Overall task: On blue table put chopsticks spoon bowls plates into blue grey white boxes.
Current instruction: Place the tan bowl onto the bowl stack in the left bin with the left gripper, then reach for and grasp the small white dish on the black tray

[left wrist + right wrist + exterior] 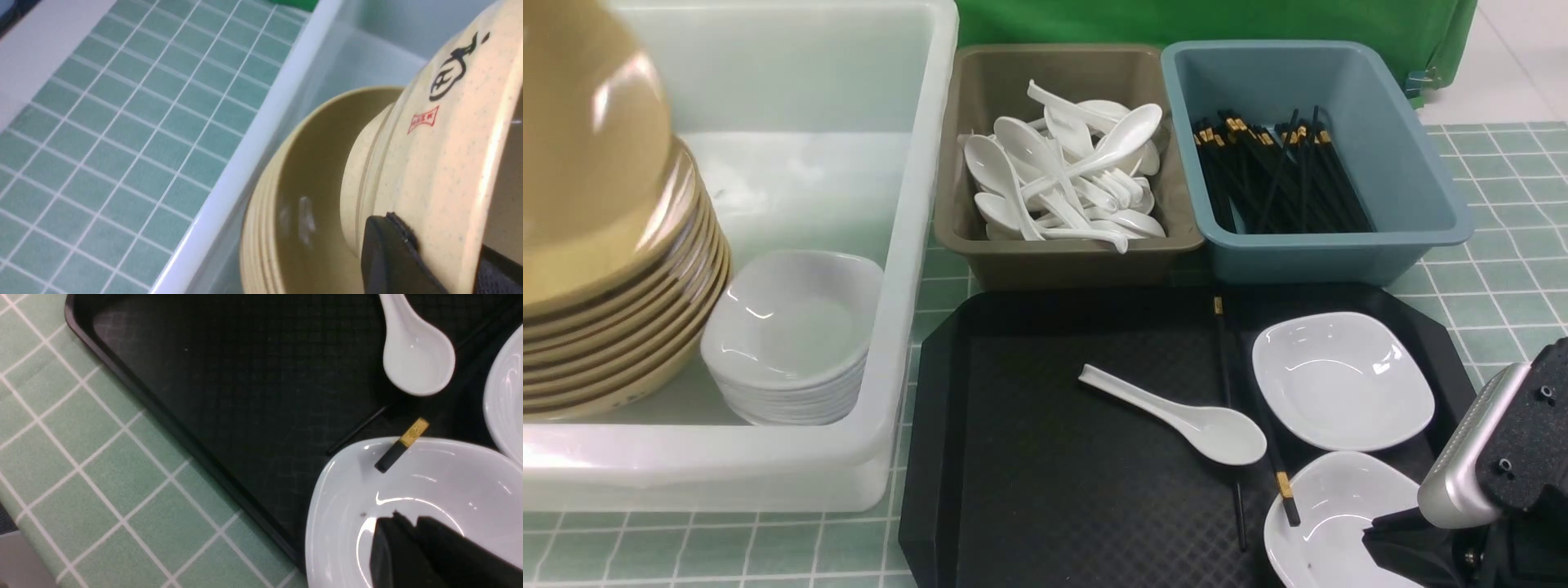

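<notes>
My left gripper (441,245) is shut on the wall of a tan bowl (588,147) (441,122), one finger outside and one inside. The bowl hangs tilted over a stack of bowls (621,343) in the white box (915,245). White plates (792,327) are stacked beside them. On the black tray lie a spoon (1176,408) (416,359), two chopsticks (1225,359) and two plates (1339,380). One chopstick end (402,445) rests on the near plate (1339,514) (449,486). My right gripper (1376,531) (408,518) hovers shut and empty over this plate.
The grey box (1062,261) holds several white spoons. The blue box (1339,261) holds several chopsticks. Both stand behind the black tray (1029,457) on the tiled blue table (1494,278). A green cloth (1176,20) lies beyond the boxes.
</notes>
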### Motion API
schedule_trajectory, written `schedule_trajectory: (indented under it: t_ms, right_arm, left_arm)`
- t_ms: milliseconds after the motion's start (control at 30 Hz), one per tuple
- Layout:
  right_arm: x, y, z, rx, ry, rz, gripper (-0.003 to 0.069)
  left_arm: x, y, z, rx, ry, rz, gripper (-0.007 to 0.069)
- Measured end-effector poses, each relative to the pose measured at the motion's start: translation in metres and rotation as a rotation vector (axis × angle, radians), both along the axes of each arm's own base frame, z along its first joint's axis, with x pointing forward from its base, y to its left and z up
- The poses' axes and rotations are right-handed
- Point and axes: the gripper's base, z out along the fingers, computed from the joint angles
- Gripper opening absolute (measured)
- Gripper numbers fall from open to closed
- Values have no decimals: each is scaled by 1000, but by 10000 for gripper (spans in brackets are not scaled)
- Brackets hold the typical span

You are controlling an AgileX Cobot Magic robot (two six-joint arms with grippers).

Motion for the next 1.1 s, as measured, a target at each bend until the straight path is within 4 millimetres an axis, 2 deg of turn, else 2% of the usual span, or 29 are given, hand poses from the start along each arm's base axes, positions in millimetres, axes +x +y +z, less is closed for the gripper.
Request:
schedule_trajectory:
  t_ms: [33, 133, 167, 233, 267, 300, 400, 433, 467, 533, 567, 767, 867, 1000, 1100]
  right_arm:
    - [0, 0, 0, 2, 1, -1, 99]
    - [0, 0, 0, 4, 2, -2, 100]
    - [0, 0, 0, 5, 1, -2, 101]
    - [0, 0, 0, 6, 1, -3, 104]
    - [0, 0, 0, 6, 1, -3, 105]
    - [0, 0, 0, 6, 1, -3, 106]
    - [0, 0, 0, 6, 2, -3, 108]
    - [0, 0, 0, 6, 2, -3, 107]
    - [0, 0, 0, 6, 2, -3, 109]
    - [0, 0, 0, 6, 1, -4, 111]
    - [0, 0, 0, 8, -1, -6, 112]
    - [1, 0, 1, 11, -13, -11, 114]
    - [3, 0, 2, 15, -27, -17, 117]
    - [5, 0, 3, 24, -47, -33, 125]
    - [4, -2, 3, -17, -38, -16, 129]
  left_arm:
    - [2, 2, -17, -8, 13, 8, 10]
    - [7, 4, -41, 5, -7, 13, 48]
    - [7, 3, -43, 6, -8, 12, 59]
    - [8, 3, -55, 18, -8, 7, 180]
    - [8, 3, -56, 16, -9, 10, 237]
    - [8, 3, -56, 16, -11, 12, 248]
    - [9, 1, -54, 5, -33, 25, 432]
    - [8, 0, -53, -1, -41, 33, 468]
    - [5, -1, -49, 2, -50, 47, 566]
    - [3, -1, -47, 2, -54, 52, 610]
    - [-1, -3, -42, 7, -66, 59, 657]
    - [-22, -15, -16, 35, -161, 65, 652]
    - [-24, -24, -10, -15, -213, 50, 605]
    - [-11, -54, -6, -41, -256, -122, 433]
    - [-4, -102, -1, -24, -278, -386, 211]
